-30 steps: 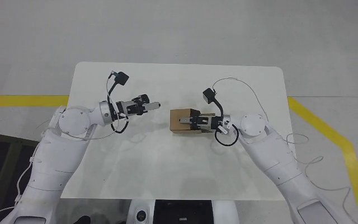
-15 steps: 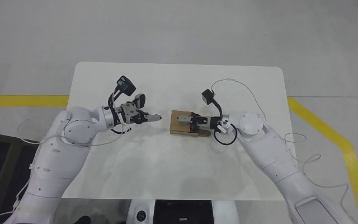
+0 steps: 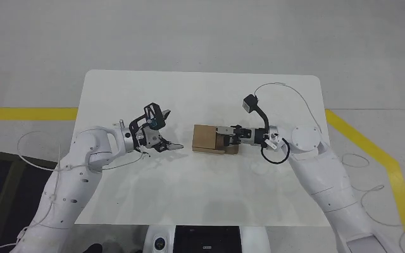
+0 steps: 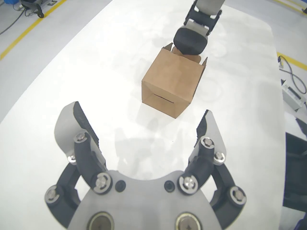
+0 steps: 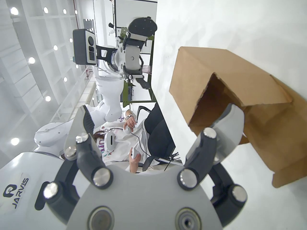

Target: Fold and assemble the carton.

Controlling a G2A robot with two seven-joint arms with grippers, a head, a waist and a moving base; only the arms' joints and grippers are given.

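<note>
Both gape empty: left gripper near the carton (table between), right gripper at its open end.

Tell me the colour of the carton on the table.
The carton is plain brown cardboard, clearest in the left wrist view.

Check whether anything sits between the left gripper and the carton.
Nothing visible does. The open left gripper faces the closed end of the carton across bare table. The right gripper is at the carton's far, open end, with one finger at the opening, so it is not in the left gripper's path.
</note>
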